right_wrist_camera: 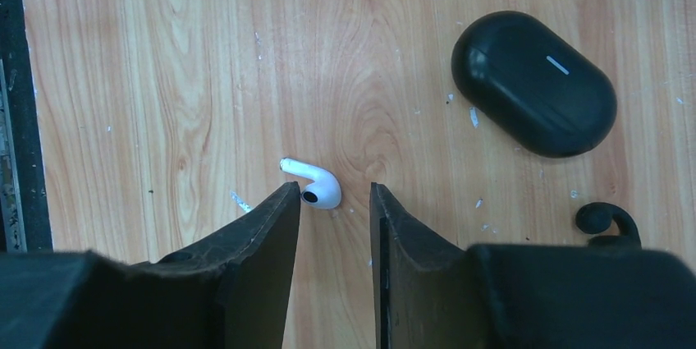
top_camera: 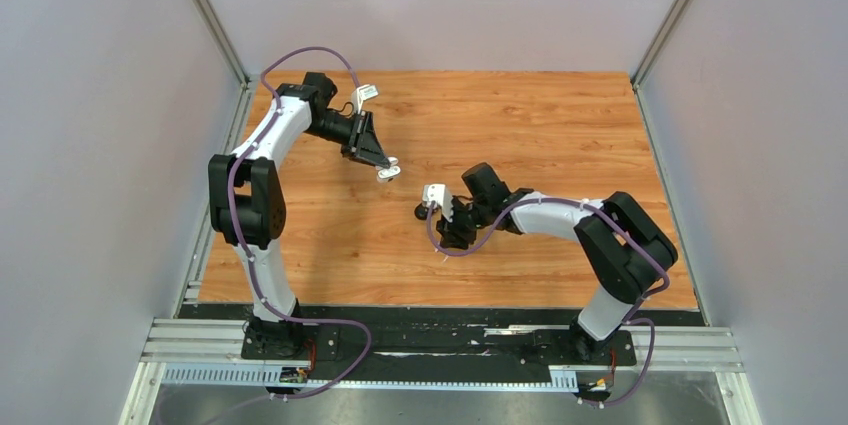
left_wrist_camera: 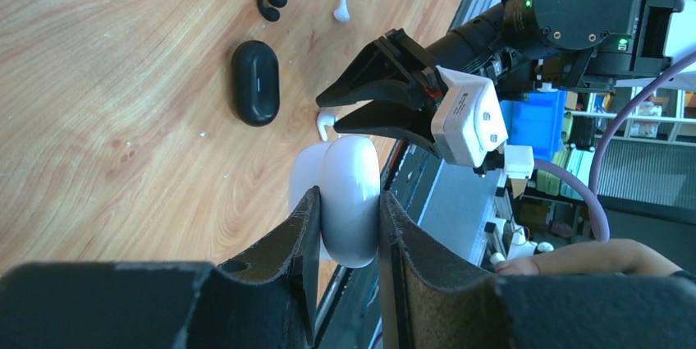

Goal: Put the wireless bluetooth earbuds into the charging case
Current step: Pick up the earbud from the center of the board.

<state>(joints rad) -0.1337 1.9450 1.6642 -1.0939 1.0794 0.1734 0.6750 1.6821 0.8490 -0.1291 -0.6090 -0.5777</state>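
No legible text; print on white wrist block (left_wrist_camera: 466, 115) unreadable.

The left arm (top_camera: 272, 135) and right arm (top_camera: 560, 217) have white links and black joint housings. A purple cable (top_camera: 305, 49) runs along each. A white camera block (left_wrist_camera: 468, 115) sits at the wrist. The fingers (right_wrist_camera: 254, 242) are black, flat, dull and wedge-shaped.

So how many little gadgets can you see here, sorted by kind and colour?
2 white stemmed plastic earbuds
1 black roundish earbud in view
1 black oval plastic charging case
1 white rounded plastic charging case, held in the left gripper
Total: 5
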